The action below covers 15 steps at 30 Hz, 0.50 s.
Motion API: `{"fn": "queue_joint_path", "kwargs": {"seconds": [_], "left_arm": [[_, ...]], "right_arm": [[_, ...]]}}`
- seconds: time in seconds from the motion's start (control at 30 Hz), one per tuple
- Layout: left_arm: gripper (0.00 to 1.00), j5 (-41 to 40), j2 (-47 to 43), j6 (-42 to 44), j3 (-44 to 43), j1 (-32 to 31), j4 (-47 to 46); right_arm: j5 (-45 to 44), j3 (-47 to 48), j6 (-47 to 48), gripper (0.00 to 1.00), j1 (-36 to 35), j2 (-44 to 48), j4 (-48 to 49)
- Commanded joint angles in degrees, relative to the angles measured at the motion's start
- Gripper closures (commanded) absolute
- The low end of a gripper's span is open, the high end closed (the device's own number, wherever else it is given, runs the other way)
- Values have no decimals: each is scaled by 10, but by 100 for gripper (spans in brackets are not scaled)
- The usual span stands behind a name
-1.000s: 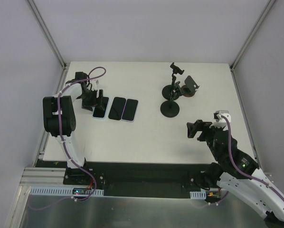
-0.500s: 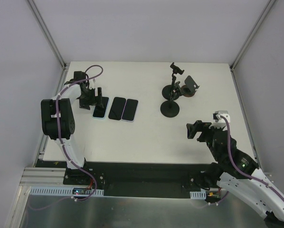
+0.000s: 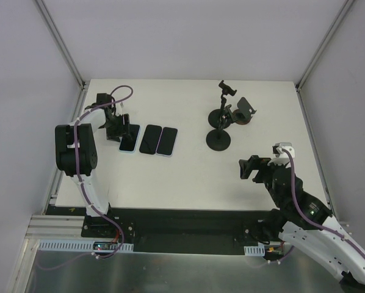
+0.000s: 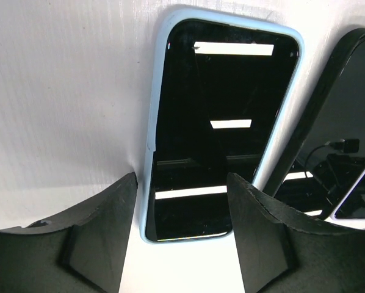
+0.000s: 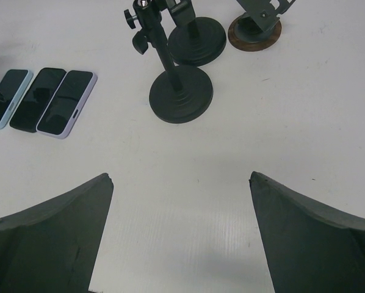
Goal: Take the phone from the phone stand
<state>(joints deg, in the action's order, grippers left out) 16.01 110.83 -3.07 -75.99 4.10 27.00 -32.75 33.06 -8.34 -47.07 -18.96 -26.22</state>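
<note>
Our left arm point(image 3: 79, 146) stretches away from its base along the left side, elbow raised and wrist tipped down. The left gripper point(image 3: 120, 125) points downward, its fingers point(image 4: 103, 232) parted with nothing clamped between them. Our right arm point(image 3: 304, 210) sits folded near its base, the right gripper point(image 3: 251, 168) aimed forward, jaws spread wide and empty.

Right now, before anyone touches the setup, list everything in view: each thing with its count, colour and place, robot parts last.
table: one, white, under everything
blue-cased phone: one, black screen with pale blue case, flat, left end of the phone row
black phone: one, black, flat, middle of the row
lilac-edged phone: one, dark screen with pale lilac edge, flat, right end of the row
near stand: one, black, right of centre
middle stand: one, black, just behind the near stand
brown-based stand: one, dark with brown base, farthest right
left claw: one, black, open over the blue-cased phone
right claw: one, black, open, near right
</note>
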Motion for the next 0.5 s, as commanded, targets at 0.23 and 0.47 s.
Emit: {"fn": "queue_joint_path", "kwargs": {"seconds": [0.23,0.47], "left_arm": [[49,17,22,15,-6,-39,-4],[52,4,24,12,-8,-83,-5]], "right_arm": [[7,2,-10,4,-1,-11,16],[8,2,-8,3,-2,-7,16]]}}
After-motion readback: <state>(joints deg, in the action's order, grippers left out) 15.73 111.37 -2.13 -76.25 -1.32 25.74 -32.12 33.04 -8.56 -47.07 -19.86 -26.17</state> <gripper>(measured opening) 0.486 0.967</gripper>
